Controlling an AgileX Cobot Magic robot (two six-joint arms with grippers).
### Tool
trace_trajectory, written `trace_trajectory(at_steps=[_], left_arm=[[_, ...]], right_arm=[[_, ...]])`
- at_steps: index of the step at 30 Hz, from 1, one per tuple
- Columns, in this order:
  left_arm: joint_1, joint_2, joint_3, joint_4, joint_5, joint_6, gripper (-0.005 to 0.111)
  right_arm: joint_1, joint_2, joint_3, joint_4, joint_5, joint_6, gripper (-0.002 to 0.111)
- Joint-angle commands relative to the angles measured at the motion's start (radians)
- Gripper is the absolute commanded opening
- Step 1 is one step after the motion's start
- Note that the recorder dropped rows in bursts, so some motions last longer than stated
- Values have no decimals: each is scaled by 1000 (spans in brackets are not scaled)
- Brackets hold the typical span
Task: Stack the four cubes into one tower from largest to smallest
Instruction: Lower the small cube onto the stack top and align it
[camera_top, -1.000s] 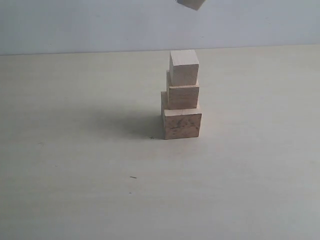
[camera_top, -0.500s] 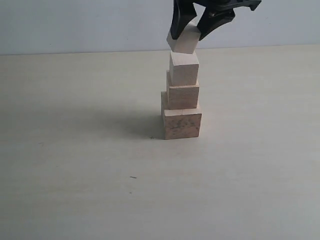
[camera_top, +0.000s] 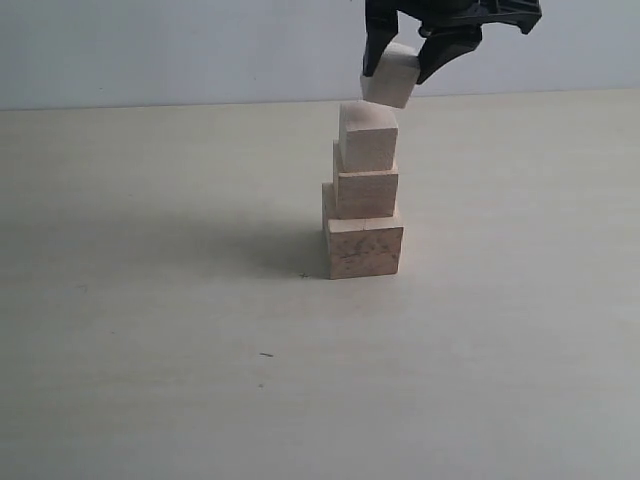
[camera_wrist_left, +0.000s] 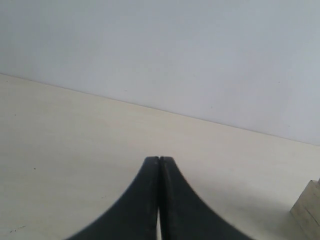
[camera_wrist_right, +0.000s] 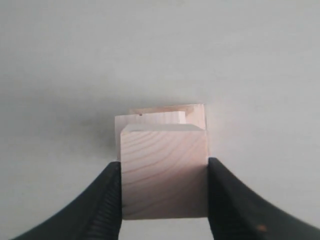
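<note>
We hold the smallest cube (camera_top: 391, 80) in the right gripper (camera_top: 405, 62) over the three-block tower (camera_top: 366, 190).
The jaws clamp the cube's two sides. It hangs tilted just above the top block (camera_top: 368, 138), set slightly toward the tabletop's (camera_top: 150, 320) right edge, and we cannot tell whether they touch. The tower stands near the far edge, about midway along it, with the darker largest cube (camera_top: 364, 250) lowest. Our left gripper (camera_wrist_left: 159, 167) is closed on nothing, well above the tabletop.
</note>
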Motion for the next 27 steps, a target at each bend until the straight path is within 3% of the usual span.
trace_trajectory(at_steps=[1, 8, 27], left_arm=[[-6, -6, 4, 1, -6, 1, 0], [-6, -6, 4, 1, -6, 1, 0], [-25, -6, 4, 1, -6, 1, 0]], right_arm=[[32, -2, -5, -47, 7, 16, 37], [75, -2, -5, -47, -49, 16, 37], [77, 45, -31, -84, -8, -18, 37]])
